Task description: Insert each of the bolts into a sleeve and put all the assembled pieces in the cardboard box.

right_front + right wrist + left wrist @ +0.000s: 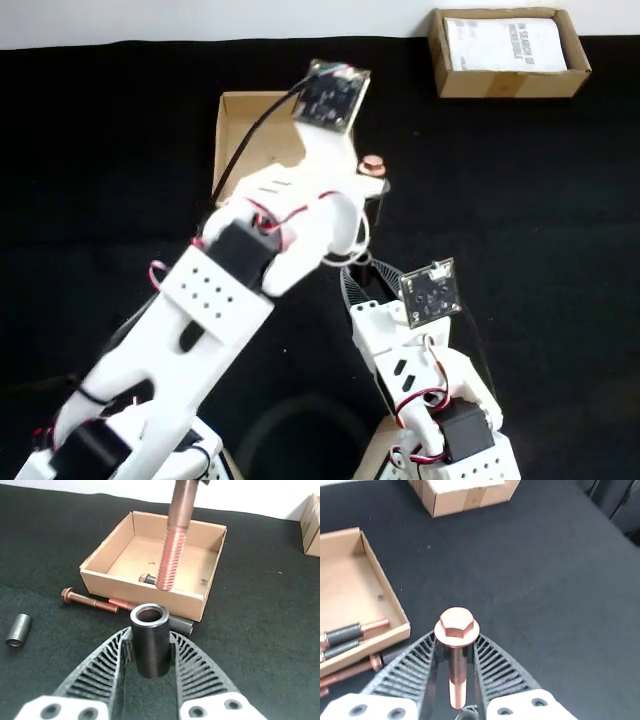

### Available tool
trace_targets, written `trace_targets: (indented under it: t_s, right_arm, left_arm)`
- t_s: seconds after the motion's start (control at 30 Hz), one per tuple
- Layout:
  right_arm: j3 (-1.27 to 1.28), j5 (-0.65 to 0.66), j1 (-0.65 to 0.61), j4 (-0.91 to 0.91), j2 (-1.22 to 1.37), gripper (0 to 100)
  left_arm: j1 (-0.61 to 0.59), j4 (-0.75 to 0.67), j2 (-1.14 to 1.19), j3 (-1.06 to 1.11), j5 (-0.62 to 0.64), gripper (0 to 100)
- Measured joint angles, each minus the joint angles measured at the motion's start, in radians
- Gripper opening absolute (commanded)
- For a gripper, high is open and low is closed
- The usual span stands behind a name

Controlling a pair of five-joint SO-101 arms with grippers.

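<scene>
Lining up for insertion
High view: copper hex-head bolt (372,164) stands upright beside the cardboard box (245,125). Left wrist view: left tool (456,642) clamps its shank. Right wrist view: right tool (151,641) clasps dark steel sleeve (151,652), bore up, just under the bolt's tip.

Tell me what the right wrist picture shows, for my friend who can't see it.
The claw grips a dark sleeve upright, and a copper bolt hangs threaded end down just above its opening. Beyond them sits the cardboard box, with a loose bolt and a loose sleeve lying outside it on the black table.
</scene>
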Motion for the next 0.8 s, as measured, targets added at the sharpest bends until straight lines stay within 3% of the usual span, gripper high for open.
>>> trace_targets:
  t_s: [0.23, 0.57, 0.8]
  right_arm:
    - [0.000, 0.000, 0.000, 0.000, 0.000, 0.6]
    - [0.000, 0.000, 0.000, 0.000, 0.000, 0.6]
    - [0.000, 0.000, 0.000, -0.008, 0.000, 0.6]
  left_arm:
    - [0.002, -0.190, -0.152, 0.247, -0.005, 1]
    - [0.003, -0.204, -0.252, 0.292, -0.005, 1]
    - [0.072, -0.204, -0.256, 0.292, -0.005, 1]
